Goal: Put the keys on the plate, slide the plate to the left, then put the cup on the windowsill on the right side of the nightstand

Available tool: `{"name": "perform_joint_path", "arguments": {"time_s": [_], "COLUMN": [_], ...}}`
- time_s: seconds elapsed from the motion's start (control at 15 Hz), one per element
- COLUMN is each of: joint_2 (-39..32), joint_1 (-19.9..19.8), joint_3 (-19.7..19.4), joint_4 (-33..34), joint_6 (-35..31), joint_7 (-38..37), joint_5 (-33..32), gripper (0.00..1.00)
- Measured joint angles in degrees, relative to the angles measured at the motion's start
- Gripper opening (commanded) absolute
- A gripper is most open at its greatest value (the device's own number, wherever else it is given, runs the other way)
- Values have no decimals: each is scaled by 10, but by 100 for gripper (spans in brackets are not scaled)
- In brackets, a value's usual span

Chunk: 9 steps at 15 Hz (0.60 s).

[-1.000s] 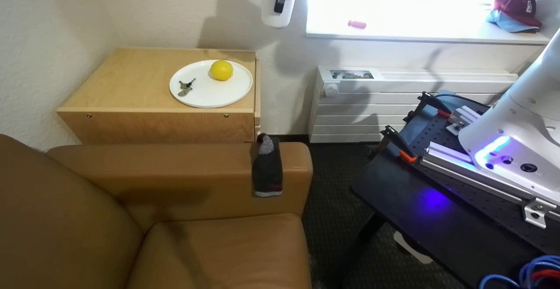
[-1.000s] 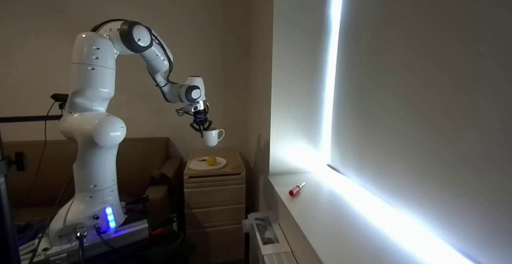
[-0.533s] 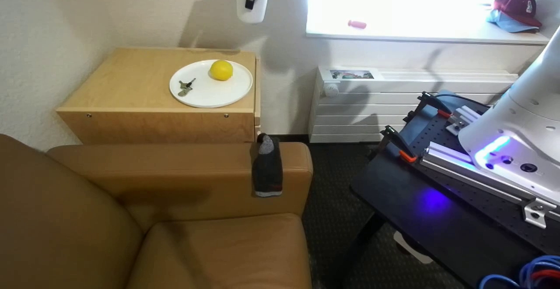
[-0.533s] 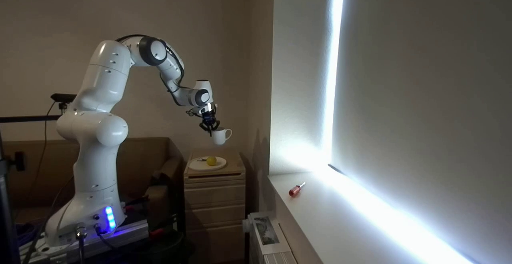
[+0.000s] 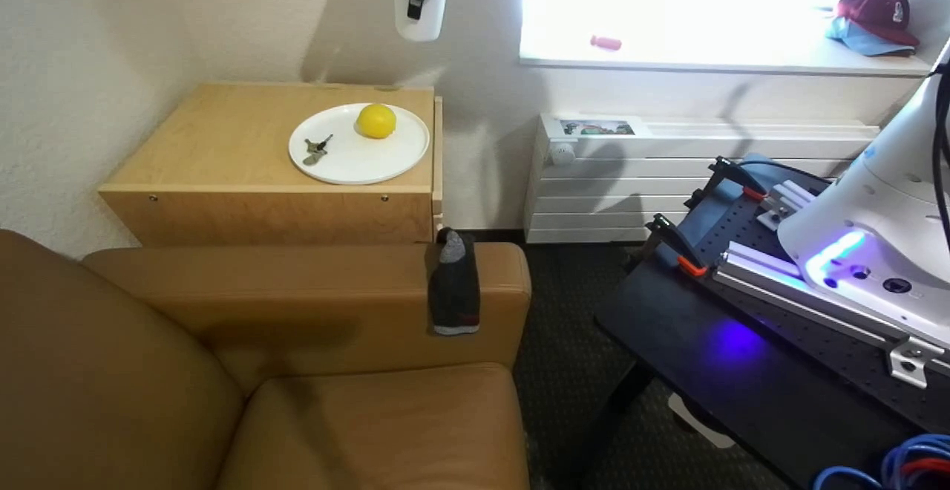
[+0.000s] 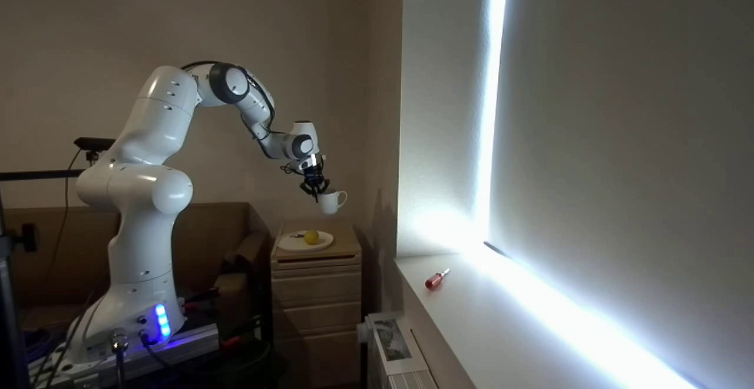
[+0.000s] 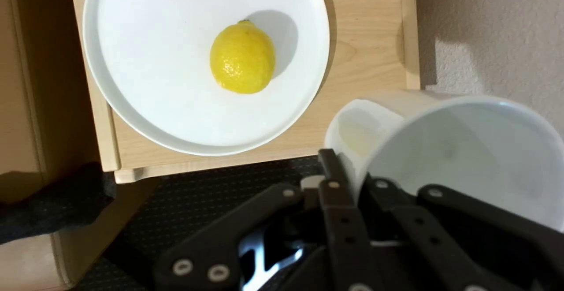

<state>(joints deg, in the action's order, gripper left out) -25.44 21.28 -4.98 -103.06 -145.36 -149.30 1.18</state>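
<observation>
Jaws, nearly closed, clamp the cup (image 7: 454, 150) by its rim in the wrist view; in both exterior views, it hangs apart from the windowsill (image 6: 471, 318), with keys (image 5: 315, 151) on the plate (image 5: 364, 162) near the nightstand's (image 5: 230, 130) drawer edge.

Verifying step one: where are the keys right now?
In an exterior view, the keys lie on the plate, near its rim at picture left, with the lemon to their right.
</observation>
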Motion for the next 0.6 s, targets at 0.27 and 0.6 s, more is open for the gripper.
{"name": "perform_joint_path", "arguments": {"time_s": [0.27,0.6], "joint_2": [-46,-125], "joint_1": [33,79], "joint_3": [-49,-91], "joint_4": [14,80], "joint_6": [3,2], "joint_7": [0,0], "joint_5": [48,168], "gripper": [1,1]}}
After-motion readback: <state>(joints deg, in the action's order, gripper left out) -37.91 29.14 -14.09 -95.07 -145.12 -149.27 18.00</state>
